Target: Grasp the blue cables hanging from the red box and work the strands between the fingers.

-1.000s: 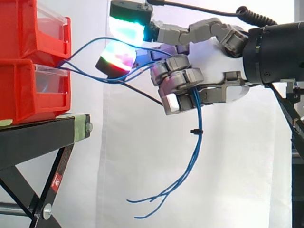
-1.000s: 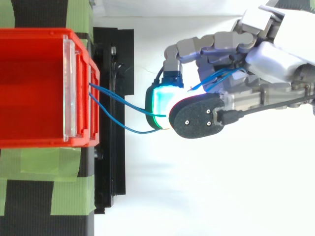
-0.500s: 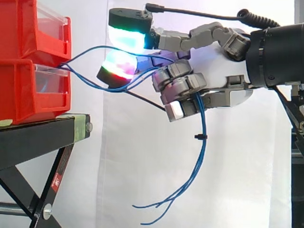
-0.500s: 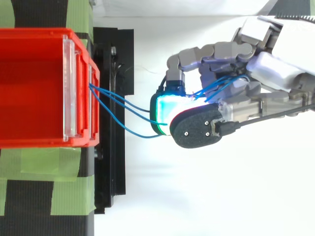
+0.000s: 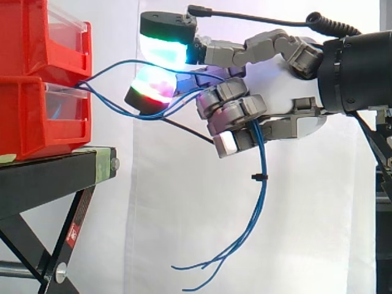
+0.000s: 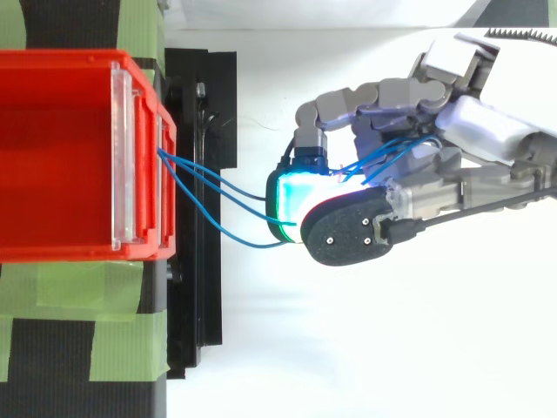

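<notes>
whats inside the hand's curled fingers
The blue cables run through the hand's curled fingers and dangle out below. How the strands sit against the palm is covered by the fingers.

The blue cables (image 5: pixel 264 190) vanish inside my curled hand (image 5: pixel 236 110), their roots hidden between the red bins (image 5: pixel 37 116), which run off the left edge.
</notes>
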